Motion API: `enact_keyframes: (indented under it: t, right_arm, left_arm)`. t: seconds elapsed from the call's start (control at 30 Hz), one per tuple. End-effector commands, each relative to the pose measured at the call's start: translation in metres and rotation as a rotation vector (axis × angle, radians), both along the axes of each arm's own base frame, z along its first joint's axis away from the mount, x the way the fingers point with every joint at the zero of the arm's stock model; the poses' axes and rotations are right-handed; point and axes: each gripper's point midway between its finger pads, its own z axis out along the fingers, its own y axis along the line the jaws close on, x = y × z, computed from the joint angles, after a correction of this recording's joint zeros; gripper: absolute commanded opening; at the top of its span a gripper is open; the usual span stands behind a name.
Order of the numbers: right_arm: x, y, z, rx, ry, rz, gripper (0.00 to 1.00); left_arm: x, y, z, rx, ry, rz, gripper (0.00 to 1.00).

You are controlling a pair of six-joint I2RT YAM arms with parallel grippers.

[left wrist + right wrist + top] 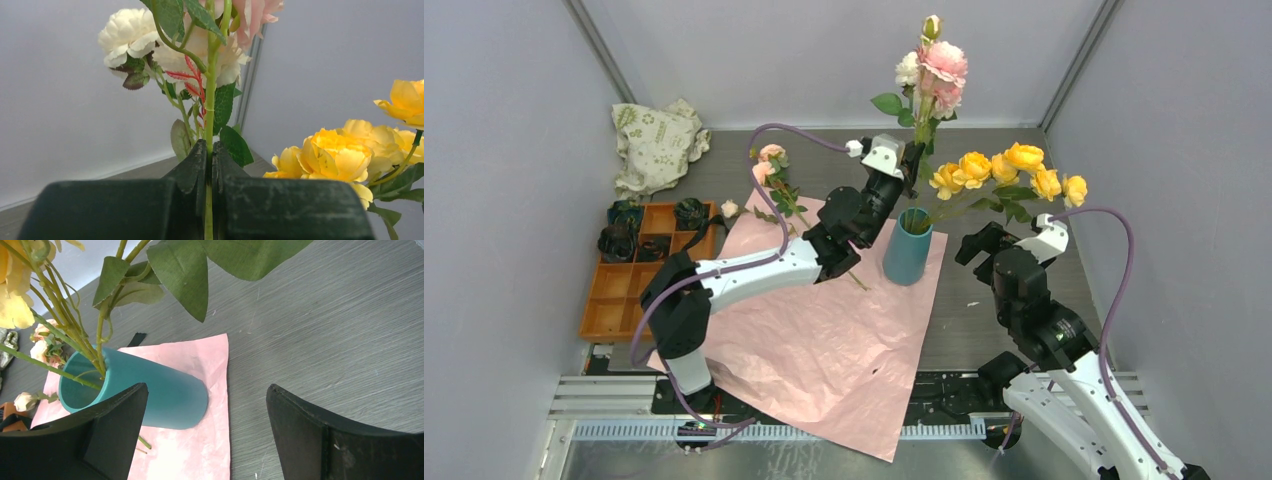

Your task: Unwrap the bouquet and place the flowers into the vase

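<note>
The vase [170, 390], flowers [12, 295] inside, stands on pink paper [200, 357].

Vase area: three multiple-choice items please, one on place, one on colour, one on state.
1. Where does the vase stand?
A) orange tray
B) pink paper
C) cloth bag
2. What colour are the flowers standing in it?
A) yellow
B) red
C) blue
3. How is the left tool?
A) open, empty
B) shut on a flower stem
C) out of view
Answers:
1 B, its base sits on the sheet.
2 A, yellow blooms rise from its mouth.
3 B, its jaws pinch the green stem.
</note>
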Motion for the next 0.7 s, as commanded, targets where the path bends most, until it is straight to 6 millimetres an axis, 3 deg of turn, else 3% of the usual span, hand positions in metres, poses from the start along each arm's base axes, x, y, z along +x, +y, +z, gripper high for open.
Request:
enact_keyframes:
  t: [0.0, 0.37, 0.67]
  right_arm:
    - [0.006, 0.003, 0.01, 0.025, -0.042, -0.003, 0.93]
    - [0.004, 0.002, 0.005, 0.033, -0.035, -0.007, 0.93]
    - [0.004, 0.006, 0.003, 0.051, -0.032, 0.0, 0.93]
  left_arm:
    - [-0.01, 0.018, 0.023, -0.135, -0.023, 0.042, 0.0]
    - [-0.022, 0.022, -0.024, -0.101, 0.075, 0.076, 0.05]
    - [-0.04, 0.032, -0.055, -0.051, 0.157, 0.099, 0.4]
